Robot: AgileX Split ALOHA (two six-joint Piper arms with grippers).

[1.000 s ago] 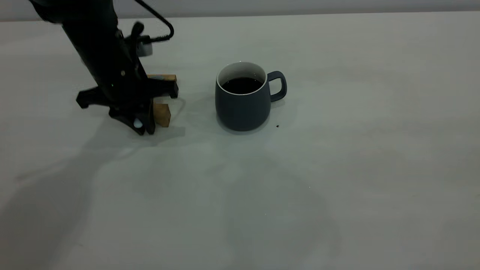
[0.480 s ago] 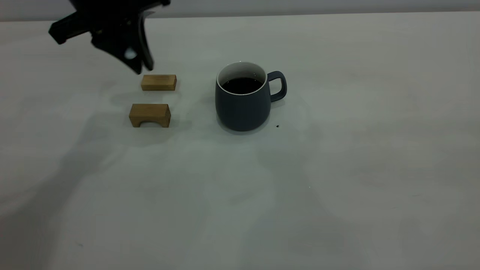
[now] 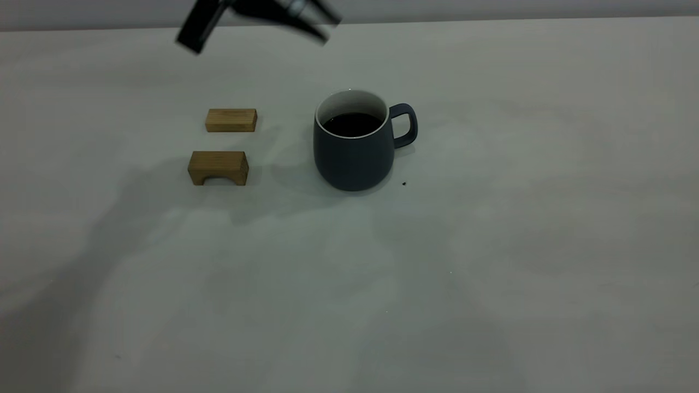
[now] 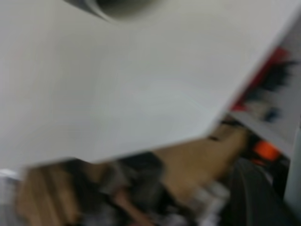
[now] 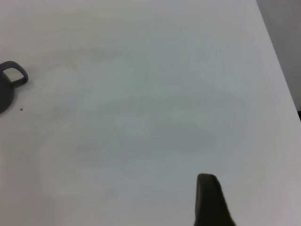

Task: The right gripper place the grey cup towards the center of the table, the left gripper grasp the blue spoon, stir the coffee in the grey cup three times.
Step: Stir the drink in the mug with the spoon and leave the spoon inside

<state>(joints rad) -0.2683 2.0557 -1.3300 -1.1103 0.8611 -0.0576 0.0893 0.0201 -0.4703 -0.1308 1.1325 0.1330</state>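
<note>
A: Where was the grey cup [image 3: 355, 143] when we checked?

B: Upright on the table [image 3: 491, 245], approx. mid-table, handle pointing to the exterior view's right. Coffee [image 3: 352, 124] sat dark and flat inside, well below the white rim. We also caught the cup's handle at the edge of the right wrist view [image 5: 10, 82].

A: And the left claw [image 3: 262, 16]?

B: Up at the top edge of the exterior view, above and behind the cup, off to its left, clear of the table. It was a motion smear, so we couldn't tell whether it was open or closed, nor whether it gripped anything. We couldn't make out the blue spoon anywhere either.

A: Right claw [image 5: 211, 202]?

B: Only one dark finger showed in its own wrist view, high over bare table, well apart from the cup. Open or closed, we couldn't tell.

A: Anything else nr the cup?

B: Two wooden blocks to the cup's left: a flat block [image 3: 231, 120] farther back, an arched block [image 3: 218, 167] nearer front, apart from each other. Plus a tiny dark speck [image 3: 404, 184] just beside the cup's base, handle side.
</note>
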